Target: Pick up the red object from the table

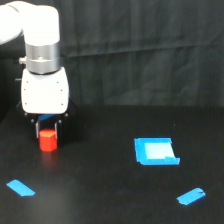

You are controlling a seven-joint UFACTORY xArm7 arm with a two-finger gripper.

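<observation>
Straddling small orange-red hex block point(48, 141) on matte black table point(100, 165), white gripper point(48, 131) looked positioned for pickup; finger state unclear.

Table point(110, 200): matt black, smooth, low sheen. Backdrop cloth point(145, 50): black fabric, creased, matt. Arm housing point(44, 90): white plastic look, smooth, slightly glossy. Wrist ring point(42, 59): brushed silver metal look. Red object point(48, 140): orange-red, smooth, plastic-like, even colour. Blue square point(156, 151): bright, flat, paler glare at centre. Blue tape strips point(20, 187) point(191, 196): thin, matt, tape-like.
</observation>
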